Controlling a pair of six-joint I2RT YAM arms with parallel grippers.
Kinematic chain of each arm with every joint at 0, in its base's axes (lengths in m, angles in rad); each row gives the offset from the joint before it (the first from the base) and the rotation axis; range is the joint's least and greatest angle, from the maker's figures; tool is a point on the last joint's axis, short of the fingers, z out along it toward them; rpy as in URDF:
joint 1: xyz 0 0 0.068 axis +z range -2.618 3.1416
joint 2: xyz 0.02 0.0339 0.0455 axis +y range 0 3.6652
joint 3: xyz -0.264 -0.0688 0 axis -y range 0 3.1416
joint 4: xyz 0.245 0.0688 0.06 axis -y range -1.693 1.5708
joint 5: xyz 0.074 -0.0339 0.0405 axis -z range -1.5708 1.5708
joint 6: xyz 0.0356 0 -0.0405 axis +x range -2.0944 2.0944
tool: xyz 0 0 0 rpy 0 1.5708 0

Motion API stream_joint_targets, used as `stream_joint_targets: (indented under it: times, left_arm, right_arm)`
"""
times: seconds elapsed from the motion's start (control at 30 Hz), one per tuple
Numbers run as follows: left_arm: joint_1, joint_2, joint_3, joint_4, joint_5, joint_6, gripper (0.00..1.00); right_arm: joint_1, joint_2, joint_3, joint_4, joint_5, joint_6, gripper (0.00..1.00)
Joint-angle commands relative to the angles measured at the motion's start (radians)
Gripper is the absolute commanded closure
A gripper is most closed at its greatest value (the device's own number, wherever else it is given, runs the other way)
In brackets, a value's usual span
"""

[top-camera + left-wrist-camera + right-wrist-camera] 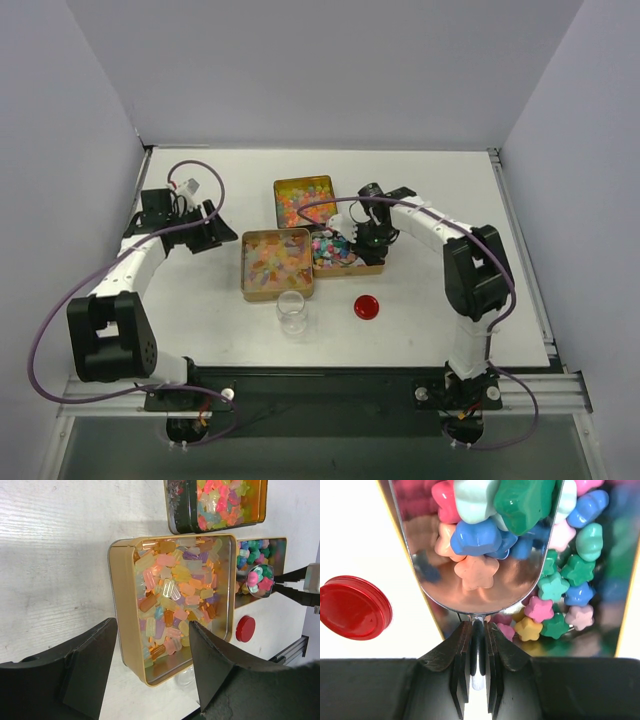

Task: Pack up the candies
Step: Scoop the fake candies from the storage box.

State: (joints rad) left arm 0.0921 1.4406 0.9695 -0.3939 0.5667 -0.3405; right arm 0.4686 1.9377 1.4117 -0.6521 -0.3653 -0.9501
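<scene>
Candies fill three tins: pastel gummy pieces in the front left gold tin (277,264) (175,600), bright ones in the back tin (305,200) (220,502), star-shaped ones in the right tin (336,252) (560,600). My right gripper (363,238) (477,627) is shut on the handle of a metal scoop (477,545) (260,580). The scoop is heaped with star candies and sits just above the right tin. My left gripper (212,236) (150,665) is open and empty, left of the front left tin.
A clear empty jar (293,311) stands in front of the left tin. A flat red round lid (367,307) (352,607) (245,628) lies on the white table to its right. Grey walls enclose the table on three sides.
</scene>
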Motion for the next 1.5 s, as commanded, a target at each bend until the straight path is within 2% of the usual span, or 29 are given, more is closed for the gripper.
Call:
stream_joint_targets:
  times: [0.0, 0.17, 0.37, 0.5, 0.63, 0.83, 0.9, 1.03, 1.1, 1.13, 1.2, 1.33, 1.47]
  left_arm:
    - [0.017, 0.003, 0.048, -0.014, 0.073, 0.052, 0.30]
    - [0.023, 0.006, 0.067, -0.028, 0.094, 0.107, 0.29]
    - [0.037, 0.023, 0.113, -0.063, 0.076, 0.193, 0.29]
    - [0.047, 0.015, 0.115, 0.006, 0.116, 0.080, 0.29]
    - [0.046, -0.055, 0.098, 0.067, 0.154, 0.011, 0.28]
    - [0.052, -0.091, 0.117, -0.048, 0.099, 0.017, 0.28]
    - [0.052, -0.138, 0.089, -0.042, 0.087, -0.003, 0.28]
    - [0.055, -0.225, 0.016, 0.021, 0.070, -0.098, 0.27]
    - [0.064, -0.256, -0.009, 0.030, 0.067, -0.097, 0.27]
    - [0.064, -0.290, -0.041, 0.032, 0.058, -0.080, 0.27]
    - [0.063, -0.315, -0.072, 0.024, 0.044, -0.074, 0.27]
    - [0.066, -0.348, -0.081, -0.006, 0.045, -0.061, 0.27]
    - [0.074, -0.374, -0.080, -0.026, 0.036, -0.046, 0.27]
  right_arm:
    - [-0.021, -0.092, -0.043, 0.040, -0.060, 0.022, 1.00]
    - [-0.062, -0.158, -0.079, 0.106, -0.121, 0.077, 1.00]
    - [-0.059, -0.164, -0.014, 0.112, -0.144, 0.125, 1.00]
    - [-0.015, -0.195, 0.035, 0.071, -0.095, 0.136, 1.00]
    - [0.044, -0.262, 0.075, 0.017, -0.089, 0.117, 1.00]
    - [0.146, -0.310, 0.116, -0.099, -0.058, 0.114, 1.00]
    - [0.194, -0.328, 0.128, -0.153, -0.046, 0.097, 1.00]
    - [0.237, -0.361, 0.127, -0.246, -0.057, 0.094, 1.00]
    - [0.245, -0.382, 0.122, -0.262, -0.088, 0.093, 1.00]
    - [0.226, -0.388, 0.125, -0.250, -0.124, 0.169, 1.00]
    - [0.220, -0.372, 0.150, -0.248, -0.172, 0.206, 1.00]
    - [0.289, -0.362, 0.135, -0.236, -0.109, 0.156, 1.00]
    - [0.364, -0.382, 0.098, -0.309, 0.078, -0.037, 1.00]
